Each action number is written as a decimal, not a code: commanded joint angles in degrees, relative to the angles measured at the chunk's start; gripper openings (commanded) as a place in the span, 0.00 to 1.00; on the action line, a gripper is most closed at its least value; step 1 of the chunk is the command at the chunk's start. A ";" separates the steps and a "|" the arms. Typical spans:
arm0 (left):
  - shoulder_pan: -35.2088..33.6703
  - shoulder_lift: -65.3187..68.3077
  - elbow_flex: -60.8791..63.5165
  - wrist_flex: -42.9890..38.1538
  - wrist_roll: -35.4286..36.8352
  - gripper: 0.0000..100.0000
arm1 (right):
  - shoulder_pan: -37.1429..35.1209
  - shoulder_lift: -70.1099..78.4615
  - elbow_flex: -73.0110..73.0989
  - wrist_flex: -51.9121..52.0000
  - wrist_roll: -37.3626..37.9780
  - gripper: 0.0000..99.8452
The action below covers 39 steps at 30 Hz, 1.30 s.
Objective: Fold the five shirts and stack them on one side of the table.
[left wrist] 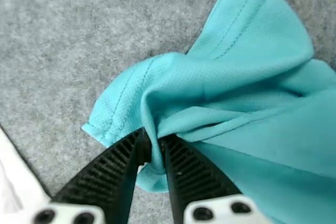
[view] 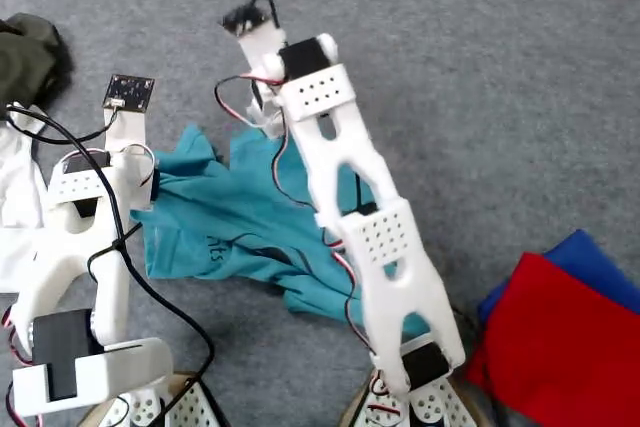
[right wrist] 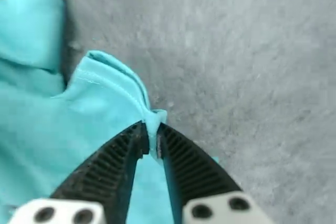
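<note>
**High view.** The teal shirt point(view: 235, 232) lies crumpled on the grey table point(view: 480, 77) between your two arms. It spreads from the left arm across to the base of the right arm. Near the table's right edge, a folded red shirt point(view: 560, 352) lies partly over a blue shirt point(view: 600, 262). At the left edge you have a white shirt point(view: 18, 187) and, in the far corner beyond it, a dark green shirt point(view: 25, 57). Both of these are loose and unfolded.

**Left wrist view.** Your left gripper point(left wrist: 155, 148) has its black ribbed fingers point(left wrist: 113, 169) clenched on a bunched fold of the teal shirt, close to a stitched hem. The cloth fans out from the pinch over the table.

**Right wrist view.** Your right gripper point(right wrist: 150, 140) pinches a hemmed corner of the same shirt. Its fingers point(right wrist: 194, 169) are clamped on a thin edge of fabric, with bare table just beyond the tips.
</note>
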<state>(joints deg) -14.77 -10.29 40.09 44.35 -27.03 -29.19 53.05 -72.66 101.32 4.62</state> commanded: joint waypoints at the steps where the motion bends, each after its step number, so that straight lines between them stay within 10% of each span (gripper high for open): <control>1: 0.26 -0.22 -0.18 -1.05 0.09 0.02 | -4.53 -6.99 2.86 0.88 2.99 0.02; 13: 0.26 3.12 -0.35 -3.16 0.09 0.02 | -2.07 -1.10 6.02 1.05 9.32 0.37; 30: 0.18 7.34 -2.64 -3.43 0.09 0.02 | 4.09 8.31 2.33 -1.05 7.65 0.37; 39: -1.05 7.08 -2.90 -3.52 0.09 0.02 | -3.74 2.51 2.95 0.88 7.65 0.37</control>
<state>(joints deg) -14.77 -2.73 39.82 41.71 -27.12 -29.19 61.32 -68.97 101.32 12.79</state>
